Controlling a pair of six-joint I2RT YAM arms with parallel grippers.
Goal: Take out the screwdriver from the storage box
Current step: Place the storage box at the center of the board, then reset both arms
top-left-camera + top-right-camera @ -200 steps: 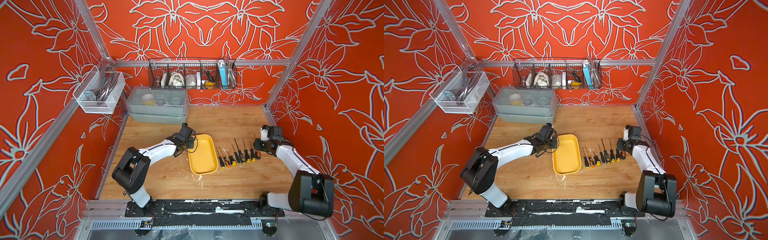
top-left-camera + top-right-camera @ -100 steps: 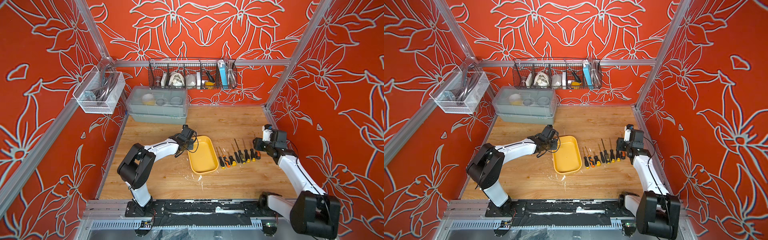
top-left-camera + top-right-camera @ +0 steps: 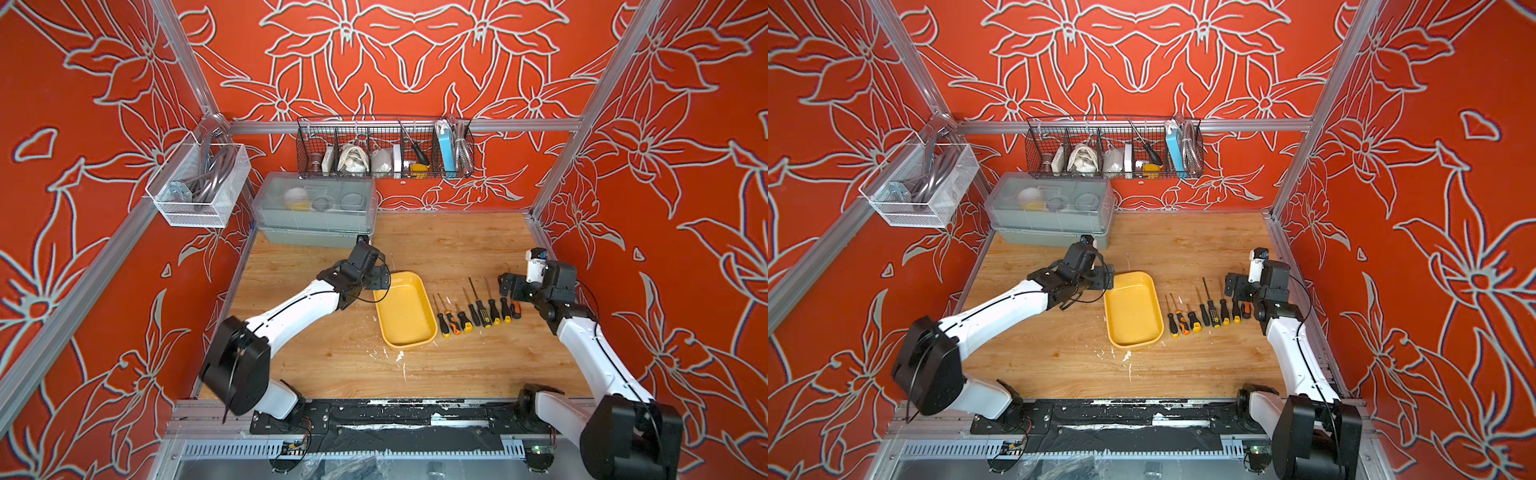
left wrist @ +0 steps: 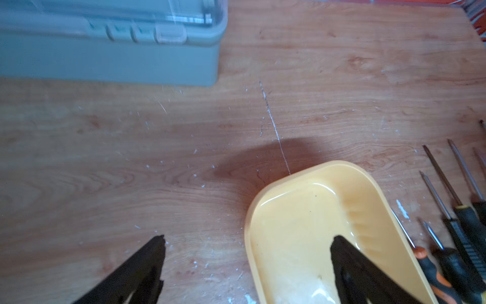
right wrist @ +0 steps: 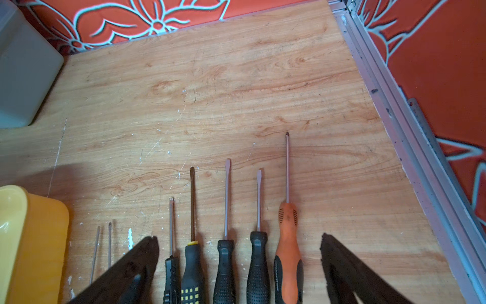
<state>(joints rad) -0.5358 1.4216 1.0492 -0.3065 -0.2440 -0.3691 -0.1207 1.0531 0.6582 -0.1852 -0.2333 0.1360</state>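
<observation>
Wrist views, L fingers (image 4: 363,273) wide astride storage box (image 4: 289,231), R fingers (image 5: 349,268) wide

I see bright, even overhead light in both top views, shadows soft. In the left wrist view the grey box (image 4: 105,52) is blurred, glare glints inside the storage box (image 4: 297,223), and a dim shadow falls on the table (image 4: 157,163).
</observation>
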